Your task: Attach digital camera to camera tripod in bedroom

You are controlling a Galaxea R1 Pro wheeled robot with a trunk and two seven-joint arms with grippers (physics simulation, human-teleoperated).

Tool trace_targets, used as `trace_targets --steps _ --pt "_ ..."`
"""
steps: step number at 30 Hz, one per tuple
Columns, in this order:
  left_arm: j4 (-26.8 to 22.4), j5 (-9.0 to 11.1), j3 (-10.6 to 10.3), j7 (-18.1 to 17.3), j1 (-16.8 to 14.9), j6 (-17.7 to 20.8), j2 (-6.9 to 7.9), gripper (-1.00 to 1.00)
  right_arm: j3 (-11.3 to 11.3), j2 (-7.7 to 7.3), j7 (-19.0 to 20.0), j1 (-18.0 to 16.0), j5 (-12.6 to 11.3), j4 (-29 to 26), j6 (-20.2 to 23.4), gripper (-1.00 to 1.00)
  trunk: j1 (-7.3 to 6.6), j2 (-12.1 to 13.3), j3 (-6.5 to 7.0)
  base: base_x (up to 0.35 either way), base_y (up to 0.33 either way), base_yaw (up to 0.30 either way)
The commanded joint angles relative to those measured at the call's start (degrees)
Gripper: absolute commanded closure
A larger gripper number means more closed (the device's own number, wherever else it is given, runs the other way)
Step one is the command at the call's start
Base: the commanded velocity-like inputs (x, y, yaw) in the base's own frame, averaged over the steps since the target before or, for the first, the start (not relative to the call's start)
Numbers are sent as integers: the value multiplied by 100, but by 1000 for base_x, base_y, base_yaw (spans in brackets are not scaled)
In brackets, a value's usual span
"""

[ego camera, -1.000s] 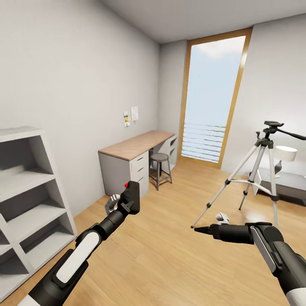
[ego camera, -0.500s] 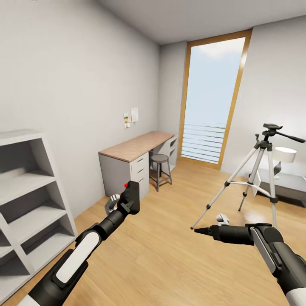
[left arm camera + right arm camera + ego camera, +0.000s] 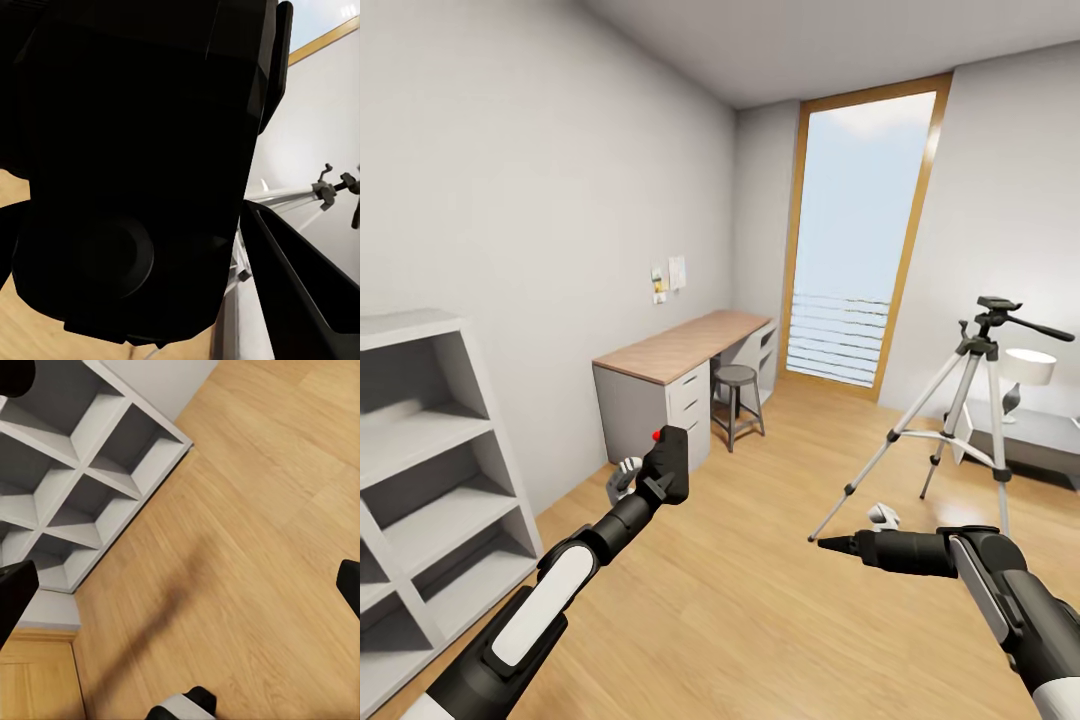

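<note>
The digital camera (image 3: 668,455) sits clamped upright in the left gripper (image 3: 653,470), held up over the wood plank floor (image 3: 760,600) at about 8 o'clock from the middle of the head view, its round red button (image 3: 657,435) on the upper edge. In the left wrist view the matte-black camera body (image 3: 142,172) sits hard against the lens, with a dark finger (image 3: 300,277) on each side of it. No brand name or lettering can be read on it.

The camera tripod (image 3: 960,410) stands well apart, at 3 o'clock, on three spread silver legs, its black head (image 3: 998,308) level and the long pan handle (image 3: 1045,328) reaching toward the right edge. The same tripod shows as silver legs with black joints in the left wrist view (image 3: 300,196).

The right gripper (image 3: 838,543) hangs low at 4 o'clock, pointing toward the left arm; in the right wrist view its dark fingertips (image 3: 15,600) sit at opposite edges, wide apart, holding nothing, above the floor and a grey cubby shelf (image 3: 82,472).

At 11 o'clock from the camera stands a wood-topped desk (image 3: 680,345) with a round grey stool (image 3: 737,400) beside it. Small papers (image 3: 668,275) are pinned above; their writing is too small to read. A tall wood-framed window (image 3: 855,230) fills the far wall.
</note>
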Motion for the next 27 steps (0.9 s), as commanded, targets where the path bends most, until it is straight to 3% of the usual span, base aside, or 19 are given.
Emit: trace_targets --steps 1,27 --pt "-10 44 -8 31 -5 4 5 100 -5 0 29 -4 18 -1 19 -100 -22 36 11 0 0 0" --pt "-10 44 -8 24 -5 -4 5 100 -5 0 29 -4 19 8 19 -100 -593 1079 478 0 0 0"
